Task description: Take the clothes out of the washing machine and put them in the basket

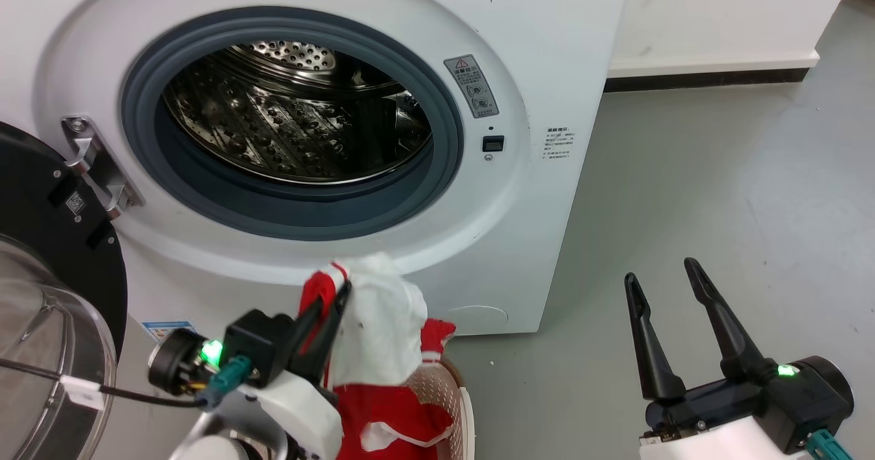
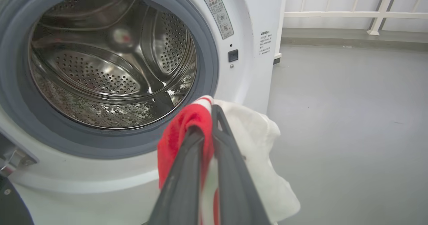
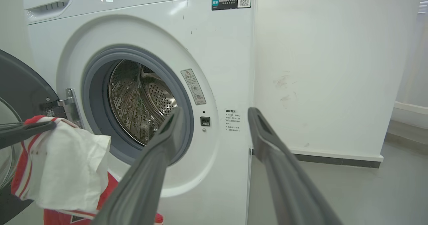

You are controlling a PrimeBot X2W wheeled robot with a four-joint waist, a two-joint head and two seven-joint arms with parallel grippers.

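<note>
Head view: the white washing machine (image 1: 560,70) stands with its black-rimmed door (image 1: 48,241) swung open at left, the steel drum (image 1: 294,125) gleaming inside. Below the porthole, red-and-white clothes (image 1: 379,330) hang down into the cream basket (image 1: 466,405) at the foot of the machine. The left end effector (image 1: 342,294) is closed tight on the top of the fabric. The right end effector (image 1: 660,272), fingers spread wide and holding nothing, hovers over the grey floor (image 1: 718,173).
</note>
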